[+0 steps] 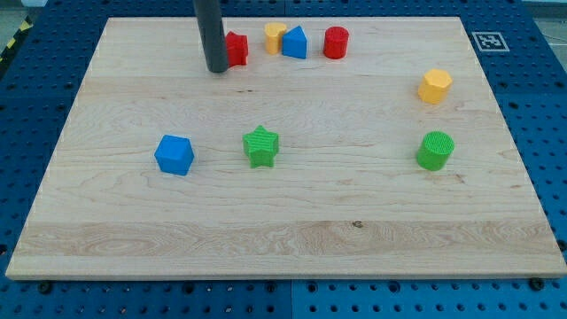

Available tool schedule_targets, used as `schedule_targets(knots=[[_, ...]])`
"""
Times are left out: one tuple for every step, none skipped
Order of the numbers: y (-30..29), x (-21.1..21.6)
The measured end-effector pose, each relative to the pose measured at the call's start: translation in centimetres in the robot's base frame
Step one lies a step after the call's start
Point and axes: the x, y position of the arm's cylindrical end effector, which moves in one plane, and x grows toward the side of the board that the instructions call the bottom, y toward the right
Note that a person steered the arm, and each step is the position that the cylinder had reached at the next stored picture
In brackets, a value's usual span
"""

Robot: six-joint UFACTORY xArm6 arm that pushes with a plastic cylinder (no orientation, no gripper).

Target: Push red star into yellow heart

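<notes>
The red star (236, 48) lies near the view's top, left of centre, partly hidden by my rod. The yellow heart (275, 37) lies a short way to its right, touching a blue block (295, 42). My tip (217, 70) rests on the board right against the red star's left side.
A red cylinder (336, 42) stands right of the blue block. A yellow hexagon (435, 86) and a green cylinder (435, 150) are at the view's right. A green star (260, 145) and a blue cube (174, 154) lie mid-board. The wooden board (283, 239) sits on a blue pegboard.
</notes>
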Motion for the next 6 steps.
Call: schedule_targets(knots=[[-0.1,-1.4],[-0.2,-1.4],[-0.1,1.1],[1.9,3.5],[3.6,2.0],[3.1,-1.1]])
